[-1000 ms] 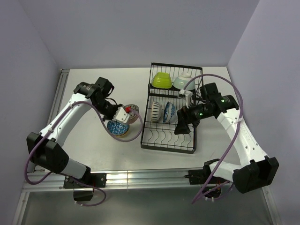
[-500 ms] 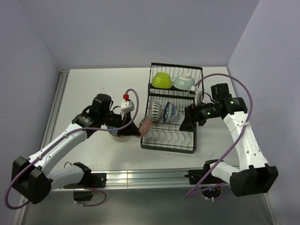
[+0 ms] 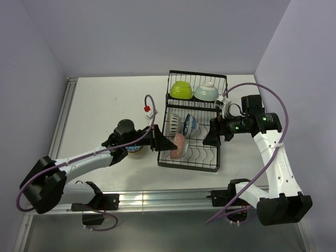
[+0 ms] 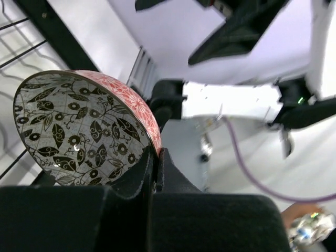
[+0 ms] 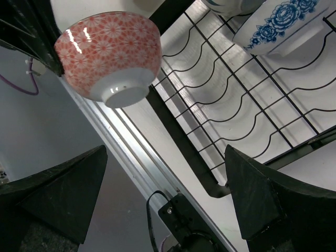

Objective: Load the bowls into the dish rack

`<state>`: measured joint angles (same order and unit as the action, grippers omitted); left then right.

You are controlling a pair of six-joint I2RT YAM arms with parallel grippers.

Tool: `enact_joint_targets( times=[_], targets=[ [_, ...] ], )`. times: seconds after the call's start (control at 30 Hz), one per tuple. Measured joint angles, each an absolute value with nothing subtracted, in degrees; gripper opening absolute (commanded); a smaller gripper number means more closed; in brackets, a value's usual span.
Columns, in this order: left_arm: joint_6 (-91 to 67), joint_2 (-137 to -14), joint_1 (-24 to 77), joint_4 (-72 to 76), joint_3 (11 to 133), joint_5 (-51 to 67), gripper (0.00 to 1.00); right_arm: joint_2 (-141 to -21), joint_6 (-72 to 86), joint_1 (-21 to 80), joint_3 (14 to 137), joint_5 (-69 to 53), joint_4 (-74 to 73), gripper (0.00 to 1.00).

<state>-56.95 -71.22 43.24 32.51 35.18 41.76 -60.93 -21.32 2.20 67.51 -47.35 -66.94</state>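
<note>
My left gripper (image 3: 169, 145) is shut on the rim of a bowl (image 3: 179, 145) that is red-flowered outside and dark-leafed inside (image 4: 79, 126). It holds the bowl tilted on edge over the front slots of the black wire dish rack (image 3: 212, 168). The fingertips (image 4: 163, 157) pinch the rim. Lime green (image 3: 181, 90) and pale mint (image 3: 206, 92) bowls sit in the rack's far section. A striped white bowl (image 3: 173, 125) and a blue-flowered bowl (image 3: 190, 126) stand in the slots. My right gripper (image 3: 211, 138) hangs open at the rack's right side. Its wrist view looks over at the red bowl (image 5: 107, 55).
One more bowl (image 3: 135, 150) rests on the table, partly hidden under my left forearm. An aluminium rail (image 3: 157, 198) runs along the near table edge. Purple cables loop from both arms. Grey walls close in on the left, back and right.
My left arm swung right, carrying the red bowl from the table beside the rack to above its front slots. My right arm drew back slightly to the right, still open.
</note>
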Motion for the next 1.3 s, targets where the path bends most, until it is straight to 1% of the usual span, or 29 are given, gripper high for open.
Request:
enact_joint_targets(
  times=[0.17,0.37,0.53,1.13,1.3],
  targets=[
    [-64.9,-75.59,43.88,40.36,33.95,36.69,0.0,-60.03,-20.25,1.8,67.51,-46.35,-66.22,1.0],
    [-69.87,-75.81,44.97,41.25,30.39,29.95,0.0,-56.47,-17.87,1.19,67.16,-44.86,-63.75,1.0],
    [-71.35,-76.4,45.39,41.25,27.92,26.81,0.0,-54.68,-15.97,0.84,67.05,-44.18,-62.72,1.0],
    [-73.54,-85.95,44.71,48.64,27.44,26.11,0.0,-53.58,-14.59,0.82,65.98,-44.29,-62.22,1.0],
    [-74.22,-87.94,42.7,51.57,27.31,27.77,0.0,-53.49,-14.7,0.82,65.98,-44.27,-62.24,1.0]
  ],
)
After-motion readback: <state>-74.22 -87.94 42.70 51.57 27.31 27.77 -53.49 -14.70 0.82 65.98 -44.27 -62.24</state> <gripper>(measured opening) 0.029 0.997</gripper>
